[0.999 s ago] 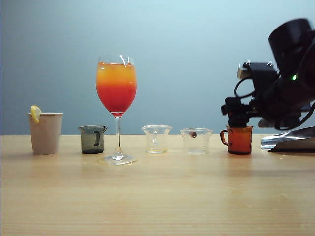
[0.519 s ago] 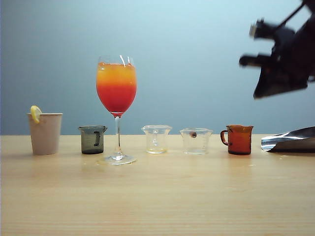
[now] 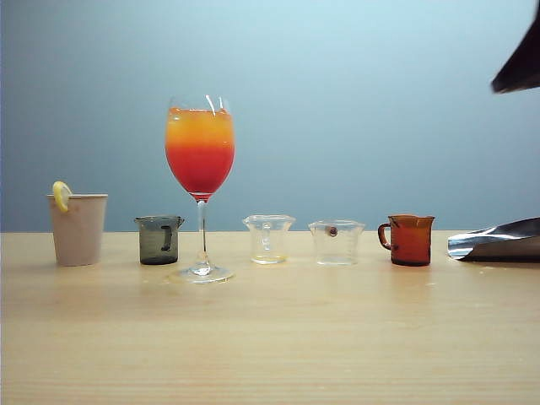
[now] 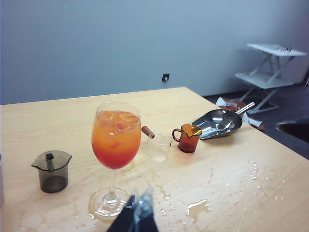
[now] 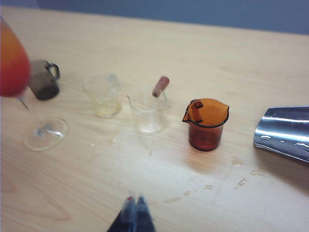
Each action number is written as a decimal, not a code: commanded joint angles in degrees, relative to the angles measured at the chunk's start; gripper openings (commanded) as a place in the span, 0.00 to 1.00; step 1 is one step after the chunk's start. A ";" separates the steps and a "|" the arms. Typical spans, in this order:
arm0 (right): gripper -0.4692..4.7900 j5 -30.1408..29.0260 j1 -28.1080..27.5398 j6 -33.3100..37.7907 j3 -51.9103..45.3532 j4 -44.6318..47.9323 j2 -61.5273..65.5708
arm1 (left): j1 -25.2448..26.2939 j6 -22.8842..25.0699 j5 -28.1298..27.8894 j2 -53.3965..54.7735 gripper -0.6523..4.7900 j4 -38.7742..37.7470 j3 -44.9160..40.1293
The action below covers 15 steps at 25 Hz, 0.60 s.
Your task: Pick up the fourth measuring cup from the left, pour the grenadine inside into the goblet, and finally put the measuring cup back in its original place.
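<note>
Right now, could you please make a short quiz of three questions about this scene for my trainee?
1. True or false: the amber measuring cup stands upright on the table, with no fingers touching it.
2. Which vessel stands nearest the metal scoop? A) the goblet B) the amber measuring cup C) the paper cup
3. How do the liquid's colours lie in the goblet?

Key
1. True. Both the right gripper and the left gripper are shut on nothing, above the table.
2. B.
3. Orange on top, deep red at the bottom.
</note>
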 commanded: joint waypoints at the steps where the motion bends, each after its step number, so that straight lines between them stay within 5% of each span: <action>1: 0.09 -0.04 0.04 2.25 -4.55 -1.03 -8.72 | 0.07 -3.37 0.39 -3.32 0.11 4.46 -4.85; 15: 0.09 5.07 -0.09 2.45 -25.07 -1.55 -35.60 | 0.07 -3.91 -0.22 -4.92 0.11 22.40 -26.93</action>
